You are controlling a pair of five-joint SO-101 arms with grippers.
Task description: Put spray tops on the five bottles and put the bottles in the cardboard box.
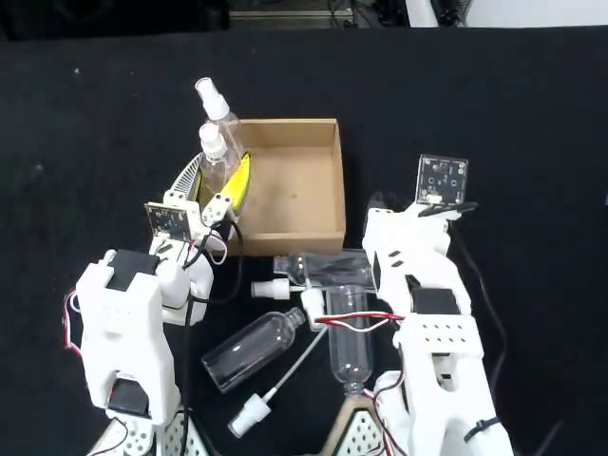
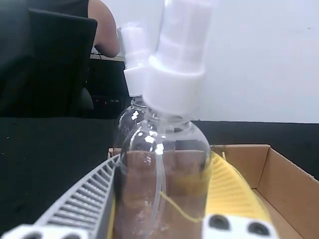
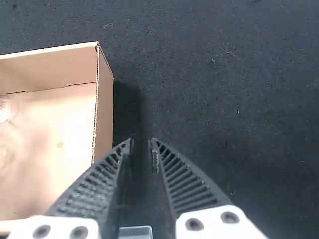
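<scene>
A black cloth (image 1: 513,95) covers the table. Past its far edge there is dark gear and cables. From the left wrist, a white wall (image 2: 264,59) and a black chair (image 2: 50,55) stand behind the table.

Two white arms sit at the near edge, one on each side. One open box (image 1: 294,190) of brown card stands mid-table, with a clear bottle standing on its floor at the left.

There are five bottles, all clear plastic with rounded shoulders. The left gripper (image 1: 220,163) has one grey and one yellow finger, and they are clamped round an upright bottle (image 2: 159,174) at the box's left wall. Its base is hidden, so I cannot tell if it is inside the box. A second upright bottle (image 1: 217,112) is just behind it. Each of these two wears a white spray top. Three more lie on the cloth before the box, between the arms. One (image 1: 325,268) is near the front wall with a loose top (image 1: 269,288) beside it. All three are bare-necked (image 1: 249,351) (image 1: 350,344).

A loose top (image 1: 252,415) with a long thin tube lies nearest. A small white piece (image 1: 312,306) among the lying bottles looks like a fifth top.

The right gripper (image 3: 141,144) has black fingers all but together, with nothing between them. It hangs over bare cloth just beside the box's right wall.
</scene>
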